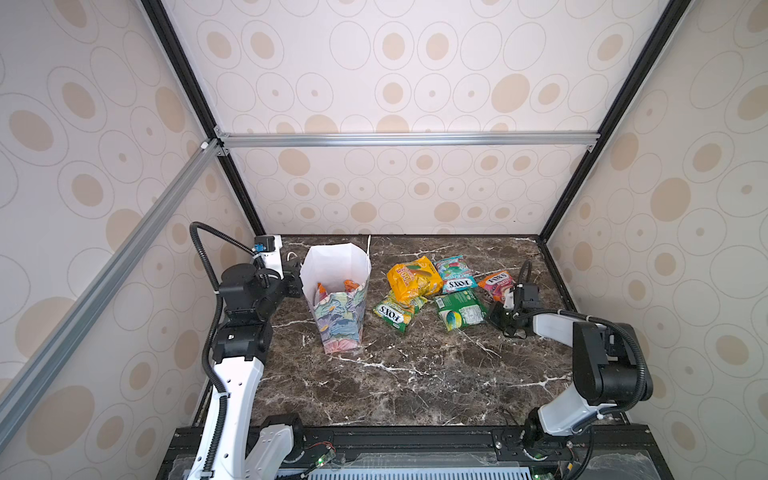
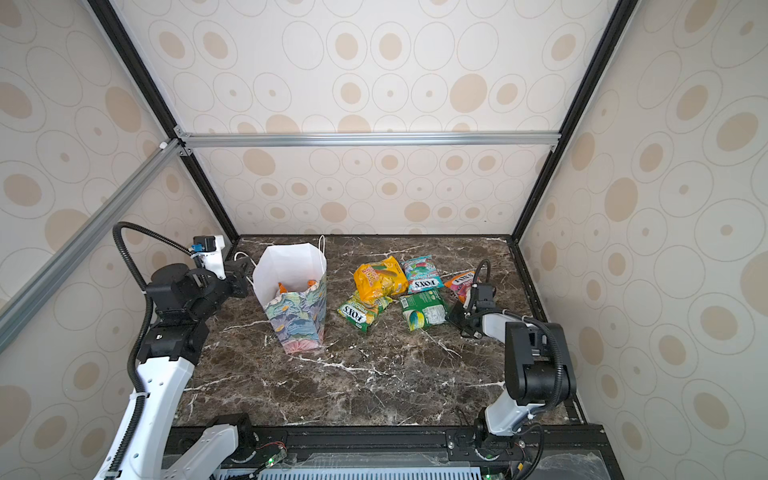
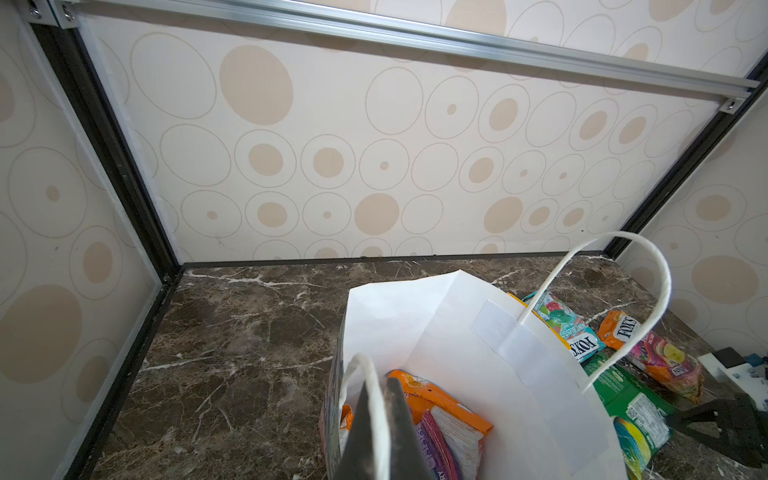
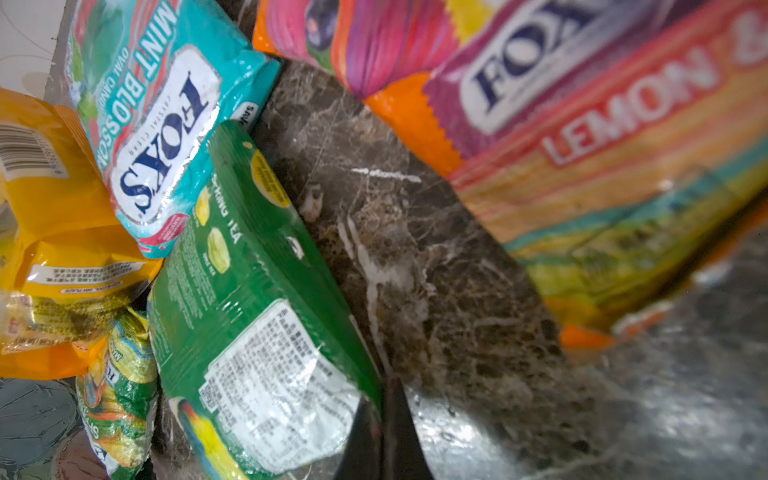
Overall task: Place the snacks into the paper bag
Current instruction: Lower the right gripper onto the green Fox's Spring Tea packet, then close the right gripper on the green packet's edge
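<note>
The paper bag (image 1: 337, 318) stands upright at the left with its mouth open, white inside and floral outside. My left gripper (image 3: 379, 388) is shut on the bag's near white cord handle (image 3: 376, 419), at the bag's left rim (image 1: 300, 279). An orange packet (image 3: 442, 401) and a purple one (image 3: 438, 451) lie inside the bag. To its right on the table lie several snacks: yellow (image 1: 413, 280), teal (image 1: 455, 275), orange-pink (image 1: 495, 284), a yellow-green FOX'S packet (image 1: 397, 312) and a green packet (image 1: 460, 312). My right gripper (image 4: 380, 419) is shut on the green packet's (image 4: 257, 311) edge, low at the table.
The dark marble table (image 1: 415, 374) is boxed in by patterned walls on three sides with black frame posts at the back corners. The bag's far cord handle (image 3: 648, 266) arches up over the rim. The teal (image 4: 166, 124) and yellow (image 4: 54, 228) packets crowd the green one.
</note>
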Robot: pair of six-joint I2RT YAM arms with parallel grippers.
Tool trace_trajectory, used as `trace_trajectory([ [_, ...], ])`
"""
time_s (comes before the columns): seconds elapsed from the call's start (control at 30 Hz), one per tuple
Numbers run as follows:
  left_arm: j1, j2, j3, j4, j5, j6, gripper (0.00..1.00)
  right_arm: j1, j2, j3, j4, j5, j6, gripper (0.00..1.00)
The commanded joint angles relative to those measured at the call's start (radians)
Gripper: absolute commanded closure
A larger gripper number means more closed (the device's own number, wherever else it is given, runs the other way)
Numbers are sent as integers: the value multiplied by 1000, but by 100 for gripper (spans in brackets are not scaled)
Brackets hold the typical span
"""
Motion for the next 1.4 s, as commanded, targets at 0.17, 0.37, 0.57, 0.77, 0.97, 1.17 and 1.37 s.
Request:
trace_trajectory([
  [0.17,8,-2,27,30,8,21,100,-4,-46,-3,-29,-10,-10,100],
  [0.37,9,-3,27,31,16,19,100,-4,-128,-7,-57,-25,-12,100],
  [0.57,9,-9,27,36,25,14,100,-5,-180,43,-93,-35,-27,100],
  [0.77,9,-16,25,36,23,15,100,-3,-206,76,-99,-67,-12,100],
  [0.97,8,-14,28,34,20,17,100,13,-273,116,-137,-109,-21,100],
  [1.17,8,-16,25,36,22,17,100,35,-343,199,-229,-121,-47,100],
  [1.37,9,-14,27,35,25,15,100,74,-418,278,-291,-105,-58,100],
])
